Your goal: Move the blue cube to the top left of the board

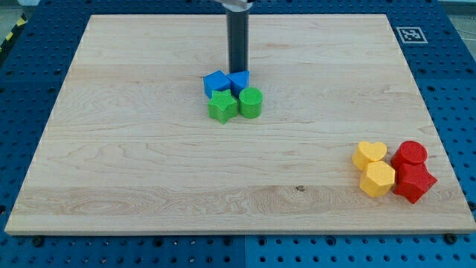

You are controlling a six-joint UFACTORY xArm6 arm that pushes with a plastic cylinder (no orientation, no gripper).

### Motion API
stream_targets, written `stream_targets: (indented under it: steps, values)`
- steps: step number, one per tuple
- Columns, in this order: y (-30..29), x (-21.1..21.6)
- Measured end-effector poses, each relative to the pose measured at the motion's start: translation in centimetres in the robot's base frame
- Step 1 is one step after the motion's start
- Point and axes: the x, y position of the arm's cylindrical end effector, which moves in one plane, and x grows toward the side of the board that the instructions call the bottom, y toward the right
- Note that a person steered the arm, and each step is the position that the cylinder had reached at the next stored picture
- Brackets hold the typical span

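Pushing the blue cube (215, 83) toward the view's top left is best done from its far side: my tip (238, 71), the rod's lower end that serves as end effector, has no jaws to spread or press together and nothing is pinched. It is seen just above a second blue block (239, 80), apparently touching it, with the cube just to its lower left. By judgement, the tip should be brought round to the cube's lower right, between it and the green star-shaped block (222, 106), so that the neighbours are not dragged along. A green cylinder (251, 103) lies just below the tip. Well away toward the lower right, two yellow blocks (374, 168) and two red blocks (411, 170) are clustered. All blocks look like smooth, matte plastic; the worktop (134, 164) is pale grained wood.
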Motion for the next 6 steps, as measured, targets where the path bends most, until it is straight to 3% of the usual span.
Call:
stream_targets:
  steps: [2,4,6]
  values:
    - [3.6,0.3]
    - [1.7,-0.6]
    - [-0.7,4.1]
